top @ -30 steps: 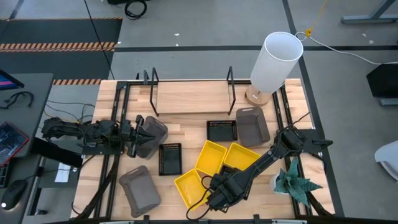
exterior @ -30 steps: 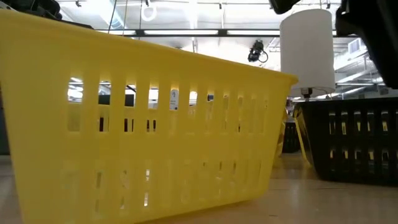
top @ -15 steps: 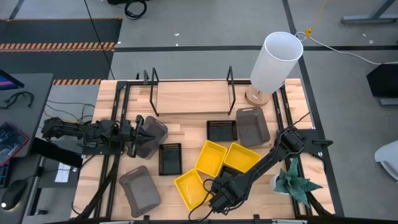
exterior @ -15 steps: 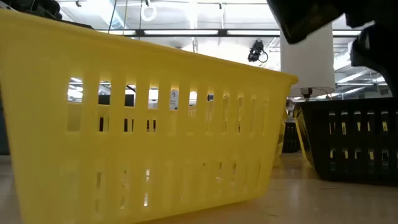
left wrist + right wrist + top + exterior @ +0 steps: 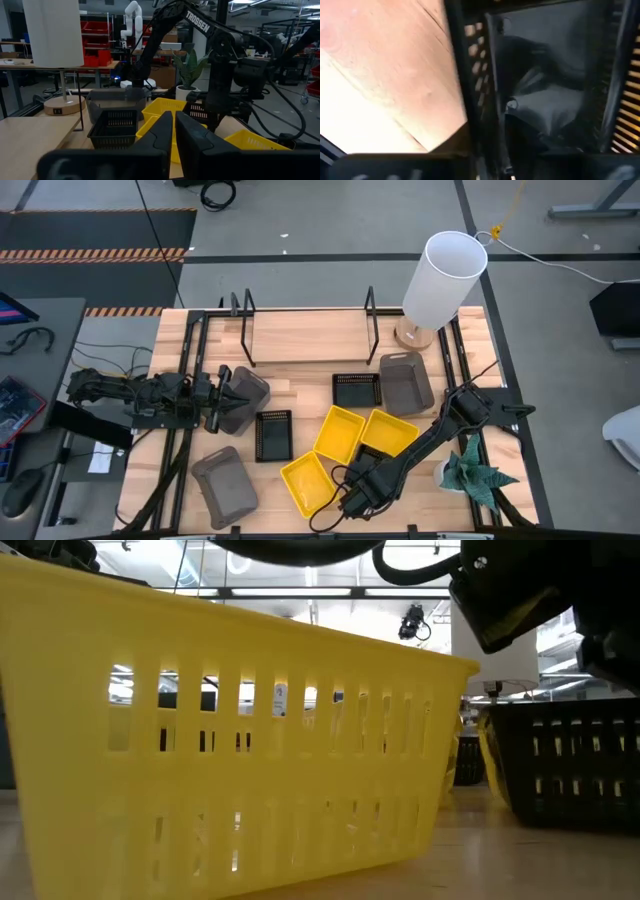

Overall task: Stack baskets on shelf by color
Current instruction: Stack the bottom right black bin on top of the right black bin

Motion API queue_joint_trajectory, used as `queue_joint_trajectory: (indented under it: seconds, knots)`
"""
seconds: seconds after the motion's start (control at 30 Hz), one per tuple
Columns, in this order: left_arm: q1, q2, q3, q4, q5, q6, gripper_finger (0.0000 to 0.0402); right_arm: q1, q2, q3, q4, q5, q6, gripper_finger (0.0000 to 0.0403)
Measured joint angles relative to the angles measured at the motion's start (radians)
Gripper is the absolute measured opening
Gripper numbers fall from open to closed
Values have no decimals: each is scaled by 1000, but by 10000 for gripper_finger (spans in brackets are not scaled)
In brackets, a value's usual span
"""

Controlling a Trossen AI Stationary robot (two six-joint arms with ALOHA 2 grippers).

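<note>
Your shelf (image 5: 305,337) at the far side holds no baskets yet. The right gripper (image 5: 366,485) sits low over the black basket (image 5: 372,457) tucked by the yellow baskets (image 5: 340,432); whether its fingers have bitten the wall I cannot tell. Confirm the pinch before lifting. The left gripper (image 5: 222,397), pressed together, waits at a gray basket (image 5: 246,398).

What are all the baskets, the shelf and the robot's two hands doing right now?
Light wooden shelf: bare.
Yellow plastic baskets: upright on the table, unstacked.
Two black perforated baskets: loose on the table.
Third black basket: right gripper at its wall.
Two gray plastic baskets: loose on the table.
Third gray basket: loose on the table, near the shut, empty left gripper.
</note>
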Motion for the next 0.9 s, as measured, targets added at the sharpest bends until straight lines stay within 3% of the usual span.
queue_joint_trajectory:
  seconds: [0.13, 0.4, 0.57, 0.77, 0.9]
  knots:
    - [0, 0, 0, 0, 0, 0, 35, 0, 0, 0, 4, -24, -23, 12]
    - [0, 0, 0, 0, 0, 0, 30, -1, 0, 8, 19, -75, -66, 7]
    - [0, 0, 0, 0, 0, 0, 30, 0, 0, 113, -3, -117, -149, 6]
    - [0, 0, 0, 0, 0, 0, 38, -1, -3, 323, -224, 9, -228, 4]
    - [0, 0, 0, 0, 0, 0, 37, -3, -4, 441, -430, 152, -336, 4]
